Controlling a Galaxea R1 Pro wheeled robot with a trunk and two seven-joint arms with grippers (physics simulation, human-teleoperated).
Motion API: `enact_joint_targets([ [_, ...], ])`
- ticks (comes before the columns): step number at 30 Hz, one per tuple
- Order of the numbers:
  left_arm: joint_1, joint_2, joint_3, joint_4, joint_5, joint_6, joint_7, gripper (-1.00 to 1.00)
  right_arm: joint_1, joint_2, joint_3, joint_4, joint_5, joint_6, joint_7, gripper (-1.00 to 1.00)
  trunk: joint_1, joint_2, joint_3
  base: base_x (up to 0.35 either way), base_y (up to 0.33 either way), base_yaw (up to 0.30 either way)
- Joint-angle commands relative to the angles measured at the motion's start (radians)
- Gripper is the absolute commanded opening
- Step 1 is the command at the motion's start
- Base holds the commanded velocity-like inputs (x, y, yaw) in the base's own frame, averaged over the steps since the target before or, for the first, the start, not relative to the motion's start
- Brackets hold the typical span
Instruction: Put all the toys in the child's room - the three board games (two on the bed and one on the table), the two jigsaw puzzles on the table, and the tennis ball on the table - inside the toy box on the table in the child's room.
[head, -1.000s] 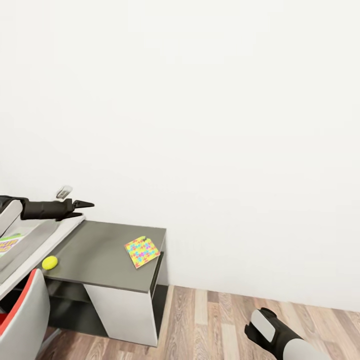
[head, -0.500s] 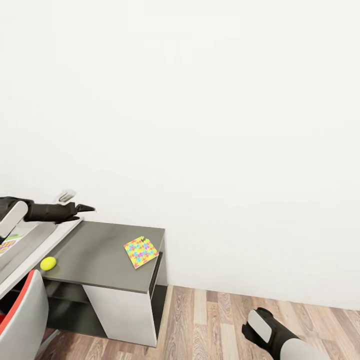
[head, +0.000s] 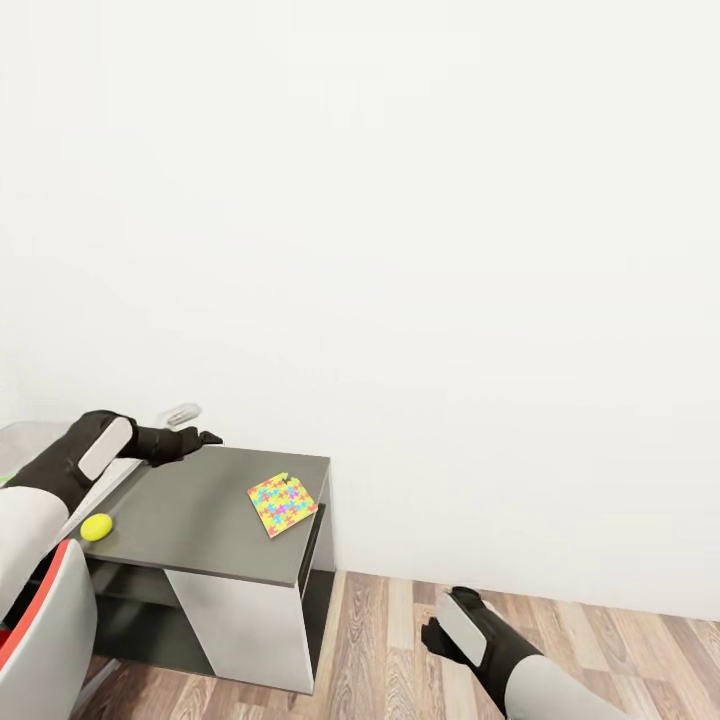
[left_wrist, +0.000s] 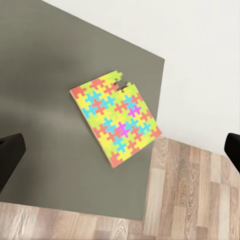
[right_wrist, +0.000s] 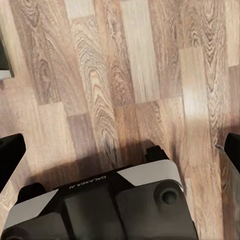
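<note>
The left arm's fingers (head: 205, 437) are spread wide and empty above the dark grey counter (head: 200, 510), facing the jigsaw puzzle (left_wrist: 115, 124) lying flat near the counter's far edge. The tennis ball (head: 96, 527) rests at the counter's near corner. The right arm's fingers (right_wrist: 120, 150) hang spread over the wood-plank floor (right_wrist: 125, 75)

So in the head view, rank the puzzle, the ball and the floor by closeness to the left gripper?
1. Puzzle: on the dark cabinet top, to the right of the left gripper.
2. Ball: at the cabinet top's near left edge; close to the puzzle's rank, but slightly farther.
3. Floor: well below, plainly farthest.
</note>
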Motion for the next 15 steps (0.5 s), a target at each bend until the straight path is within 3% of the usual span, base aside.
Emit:
enact_joint_targets([
  [1,0.001,-0.005,-0.004,0.001,-0.009,-0.002,0.0,1.0,-0.002,0.003,0.009,-0.005,-0.008,0.01,-0.011,1.0,0.001,-0.003,-0.002,0.0,0.0,0.0],
  [6,0.011,-0.021,-0.003,0.003,-0.007,-0.009,0.023,1.0,-0.005,0.006,0.014,-0.018,-0.007,0.035,-0.021,1.0,0.001,-0.003,-0.002,0.0,0.0,0.0],
  [15,0.015,-0.024,0.0,-0.005,0.0,-0.008,0.024,1.0,-0.005,0.008,0.015,-0.02,-0.007,0.038,-0.024,1.0,0.001,-0.003,-0.002,0.0,0.0,0.0],
])
